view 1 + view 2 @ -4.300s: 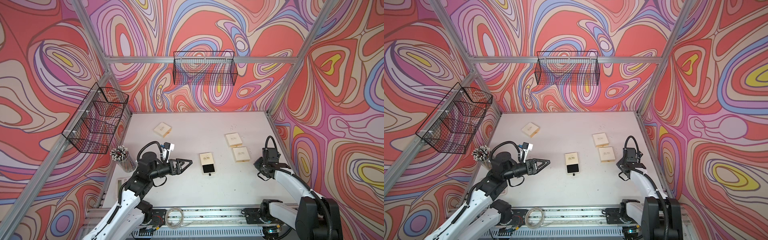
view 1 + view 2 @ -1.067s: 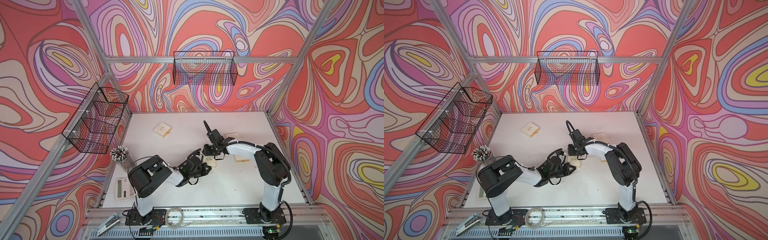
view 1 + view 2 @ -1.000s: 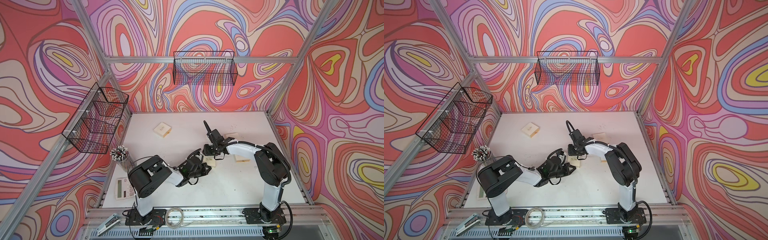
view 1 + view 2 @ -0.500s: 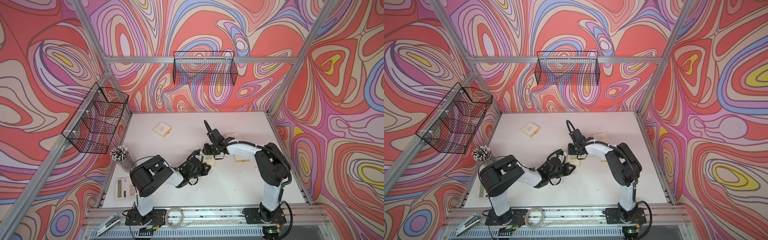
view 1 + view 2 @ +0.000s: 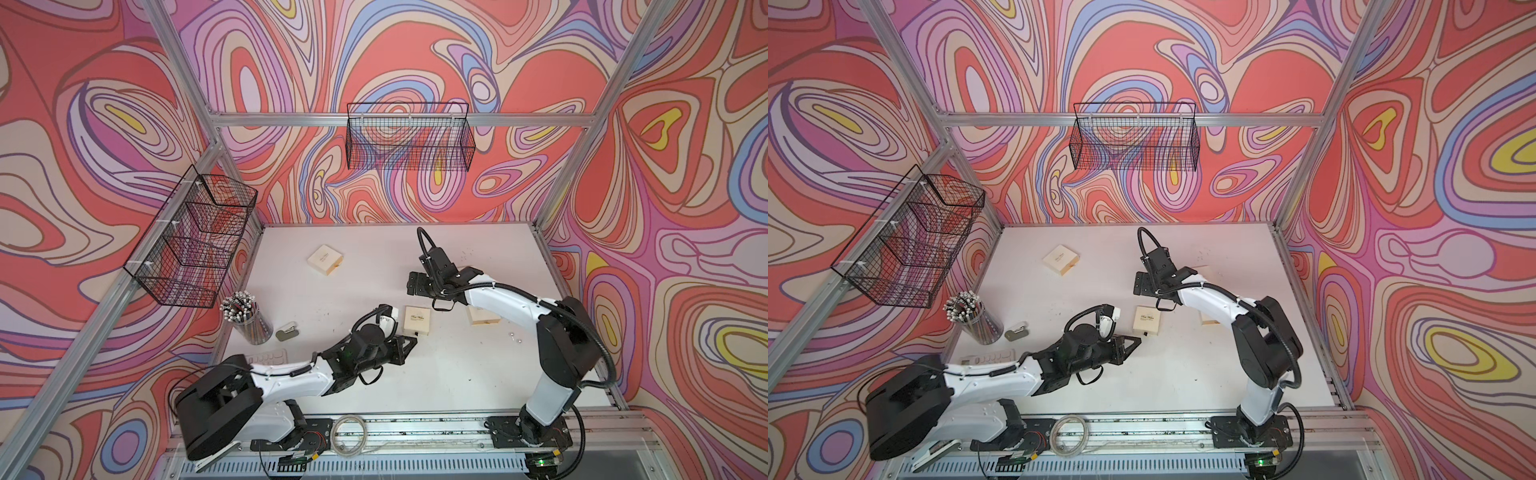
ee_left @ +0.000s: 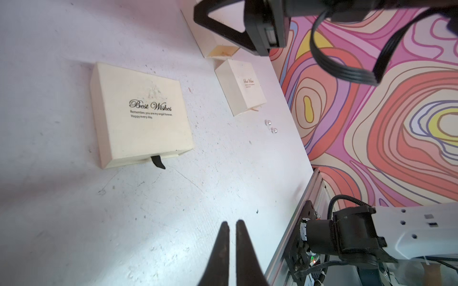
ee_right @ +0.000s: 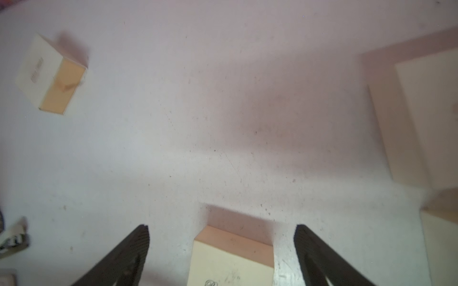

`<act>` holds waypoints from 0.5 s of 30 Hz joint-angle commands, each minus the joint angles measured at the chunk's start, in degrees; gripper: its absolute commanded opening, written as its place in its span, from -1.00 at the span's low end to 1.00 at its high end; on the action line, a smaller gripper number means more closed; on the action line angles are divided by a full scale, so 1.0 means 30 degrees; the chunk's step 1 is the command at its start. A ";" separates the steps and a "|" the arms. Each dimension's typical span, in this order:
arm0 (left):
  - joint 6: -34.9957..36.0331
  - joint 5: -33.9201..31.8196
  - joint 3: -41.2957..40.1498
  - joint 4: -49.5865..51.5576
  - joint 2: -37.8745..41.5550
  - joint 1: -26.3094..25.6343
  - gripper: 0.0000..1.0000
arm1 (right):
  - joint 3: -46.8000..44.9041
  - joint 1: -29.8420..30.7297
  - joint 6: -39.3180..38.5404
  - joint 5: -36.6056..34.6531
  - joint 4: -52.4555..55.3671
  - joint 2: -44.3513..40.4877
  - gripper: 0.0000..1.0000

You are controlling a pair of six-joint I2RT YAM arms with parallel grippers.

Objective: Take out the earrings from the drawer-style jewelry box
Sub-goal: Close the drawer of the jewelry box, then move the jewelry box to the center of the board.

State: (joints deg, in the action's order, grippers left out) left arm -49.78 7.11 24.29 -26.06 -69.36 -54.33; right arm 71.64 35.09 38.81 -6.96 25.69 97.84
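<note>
The cream jewelry box (image 5: pixel 417 320) (image 5: pixel 1147 320) lies mid-table, its lid reading "Best Wishes" (image 6: pixel 138 114). Its drawer is almost fully in, with the black pull tab (image 6: pixel 157 161) sticking out. My left gripper (image 6: pixel 231 224) (image 5: pixel 412 341) points at the tab end from a short way off. It is open by a thin gap and holds nothing. My right gripper (image 7: pixel 221 226) (image 5: pixel 422 291) hovers over the box's far end (image 7: pixel 233 257), open wide and empty. Two pearl earrings (image 6: pixel 271 126) (image 5: pixel 515 337) lie on the table to the right. The drawer's inside is hidden.
More cream boxes: back left (image 5: pixel 325 259), and two under the right arm (image 5: pixel 482 318) (image 6: pixel 240 86). At the left stand a pencil cup (image 5: pixel 247 316), a stapler (image 5: pixel 287 331) and a calculator (image 5: pixel 270 357). Wire baskets (image 5: pixel 191 241) (image 5: pixel 409 141) hang on the walls.
Both arms have come in from the sides to the box. The drawer, pulled out earlier, now sits nearly shut. My right jaws have just opened wide and the left ones parted slightly.
</note>
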 commanded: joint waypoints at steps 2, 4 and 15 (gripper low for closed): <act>0.0333 -0.1459 0.0260 0.7284 0.3226 0.0780 -0.14 | -0.1795 0.0948 0.3145 -0.2164 0.0614 -0.1732 0.96; 0.0073 -0.1477 0.0143 0.8838 0.4522 0.1477 0.04 | -0.1772 0.1662 0.4091 -0.2885 0.1138 -0.1774 0.96; 0.0475 -0.0991 0.0015 1.2512 0.9204 0.4163 0.41 | 0.0489 0.3878 0.7312 -0.4597 0.3748 0.1650 0.97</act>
State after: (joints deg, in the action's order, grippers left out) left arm -49.47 4.47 24.16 5.76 -43.07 -42.35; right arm 70.78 46.26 57.21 -17.78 33.85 100.68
